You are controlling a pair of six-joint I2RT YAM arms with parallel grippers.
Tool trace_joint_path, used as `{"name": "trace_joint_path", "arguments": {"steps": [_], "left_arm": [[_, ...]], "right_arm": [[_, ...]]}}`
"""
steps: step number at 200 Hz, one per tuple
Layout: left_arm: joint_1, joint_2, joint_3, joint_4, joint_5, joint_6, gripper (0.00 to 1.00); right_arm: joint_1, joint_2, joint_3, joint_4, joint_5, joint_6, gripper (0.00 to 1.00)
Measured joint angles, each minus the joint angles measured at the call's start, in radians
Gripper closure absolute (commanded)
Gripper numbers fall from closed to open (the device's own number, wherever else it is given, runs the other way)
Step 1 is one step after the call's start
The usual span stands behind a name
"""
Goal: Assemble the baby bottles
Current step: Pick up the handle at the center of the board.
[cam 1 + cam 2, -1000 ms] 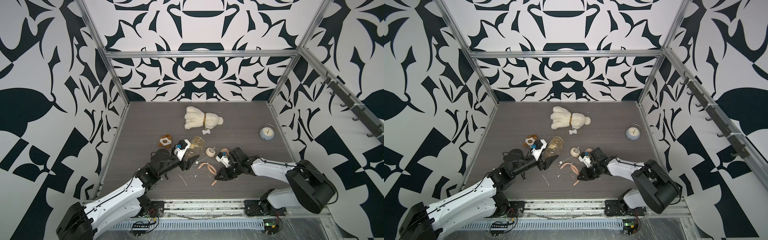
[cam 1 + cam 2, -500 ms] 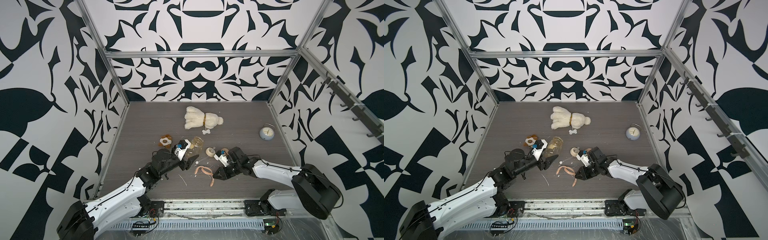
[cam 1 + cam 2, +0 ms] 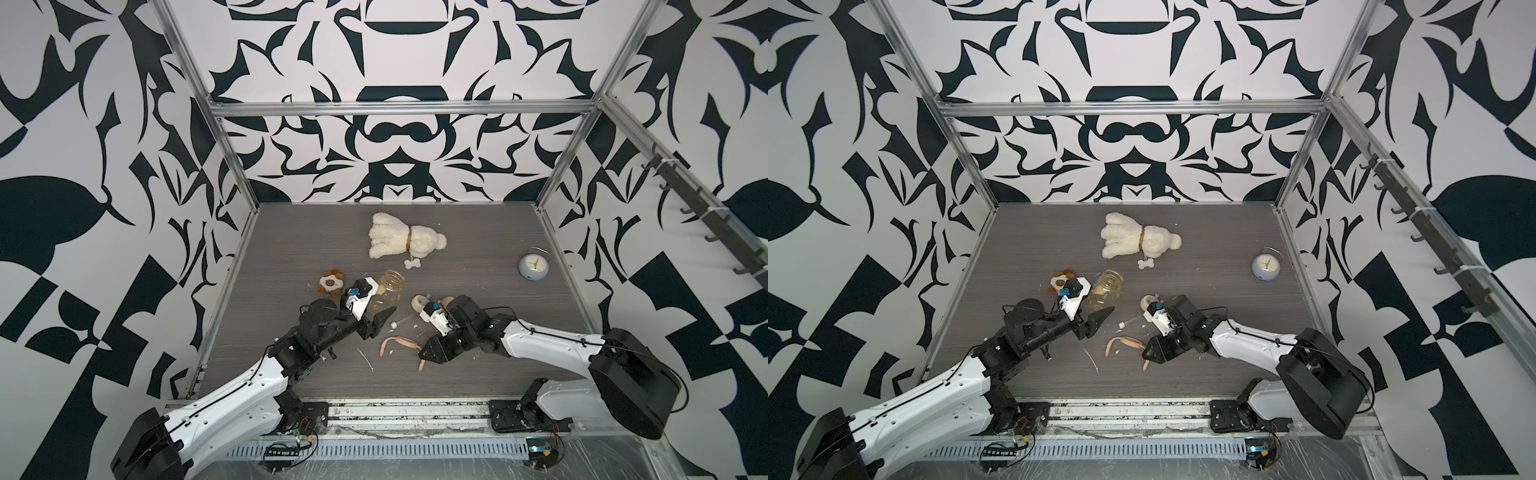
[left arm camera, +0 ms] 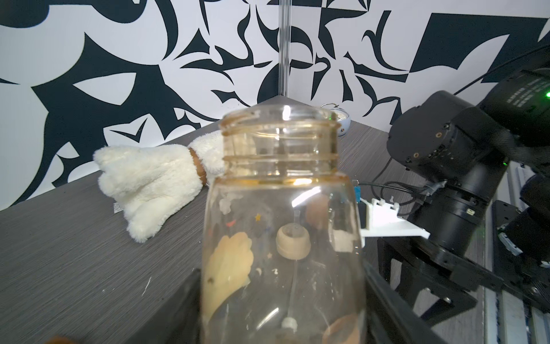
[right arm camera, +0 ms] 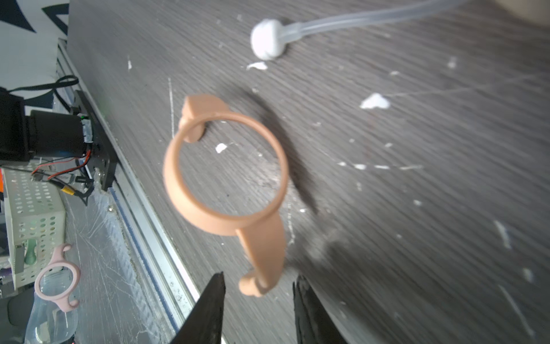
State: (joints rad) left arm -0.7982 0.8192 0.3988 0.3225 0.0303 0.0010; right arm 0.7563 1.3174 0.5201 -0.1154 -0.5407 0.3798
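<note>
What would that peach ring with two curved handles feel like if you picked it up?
Probably light: the handle ring is a thin, open hoop. It seems stiff, holding its curve unsupported. With the hoop raised off the table on its handle ends, a nudge may rock it.

Table (image 3: 291,249), plush dog (image 3: 399,241), clock (image 3: 533,266), collar (image 3: 417,302), maybe crumbs (image 5: 374,101)

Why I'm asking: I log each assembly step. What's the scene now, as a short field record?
left gripper: shut on amber bottle body, neck bare
right gripper: open, one end of handle piece between the jaws, ungripped
collar with straw: on table, apart from bottle
dome cap: beside the collar, partly hidden
assembly: all four parts separate
bystanders: white plush dog, small plush toy, alarm clock
</note>
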Motion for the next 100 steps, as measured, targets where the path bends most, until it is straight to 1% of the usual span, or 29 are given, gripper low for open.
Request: {"name": "trace_joint_path", "arguments": {"steps": [29, 73, 100], "left_arm": [[0.0, 0.0, -0.002, 0.002, -0.001, 0.0, 0.72], [0.0, -0.037, -0.02, 0.0, -0.005, 0.0, 0.72], [0.0, -0.04, -0.02, 0.001, -0.006, 0.0, 0.72]], "right_arm": [[0.017, 0.005, 0.014, -0.001, 0.006, -0.015, 0.61], [0.017, 0.07, 0.031, -0.007, 0.02, -0.029, 0.61], [0.017, 0.106, 0.034, -0.002, 0.019, -0.043, 0.64]]}}
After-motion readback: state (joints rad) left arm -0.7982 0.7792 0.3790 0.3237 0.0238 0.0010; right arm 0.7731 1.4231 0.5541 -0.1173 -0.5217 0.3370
